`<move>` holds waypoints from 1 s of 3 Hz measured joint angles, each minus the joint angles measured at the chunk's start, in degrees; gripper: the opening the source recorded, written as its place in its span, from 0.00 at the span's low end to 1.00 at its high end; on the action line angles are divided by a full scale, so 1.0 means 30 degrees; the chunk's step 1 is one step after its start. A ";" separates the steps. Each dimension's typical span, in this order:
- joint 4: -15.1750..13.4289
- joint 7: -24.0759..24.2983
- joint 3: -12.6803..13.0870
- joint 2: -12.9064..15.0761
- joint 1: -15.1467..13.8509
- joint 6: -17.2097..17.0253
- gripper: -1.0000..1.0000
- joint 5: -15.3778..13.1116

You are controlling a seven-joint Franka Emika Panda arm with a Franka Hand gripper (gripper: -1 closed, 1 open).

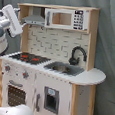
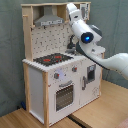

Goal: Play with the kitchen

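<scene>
The kitchen (image 1: 52, 68) fills the middle of the first exterior view, a tall toy unit of pale wood and white panels, and it stands left of centre in the second exterior view, on a wooden floor (image 2: 95, 112) before a grey curtain (image 1: 110, 43)

Along the worktop in the first exterior view: the black hob (image 1: 29, 57) with its red rings sits at centre left, the steel sink (image 1: 65, 69) just right of it, and the black faucet (image 1: 78, 55) arches up behind the sink. Above, the grey hood (image 1: 33, 19) hangs at upper left of the unit, with a white microwave (image 1: 66, 18) beside it at top centre. Behind the worktop runs a brick-pattern back wall (image 1: 50, 42). Lower down, the windowed oven door (image 1: 14, 95) sits at bottom left, and a small grey-fronted door (image 1: 50, 99) sits lower centre

Now the arm: in the second exterior view the white arm (image 2: 107, 60) reaches in from the right edge, bends at a joint with a blue light (image 2: 86, 37), and rises toward the top of the kitchen at upper centre. In the first exterior view its white end shows at the upper left edge, beside the hood

The tool itself I can make out in the first exterior view, at the upper left beside the hood; it is fully open and has hold of nothing
</scene>
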 joint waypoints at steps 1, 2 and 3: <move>0.0313 0.1717 0.0570 -0.0007 -0.0071 -0.1357 1.00 -0.0186; 0.0382 0.3484 0.1059 -0.0002 -0.0319 -0.2590 1.00 -0.0294; 0.0397 0.4912 0.1094 0.0181 -0.0931 -0.3767 1.00 -0.0292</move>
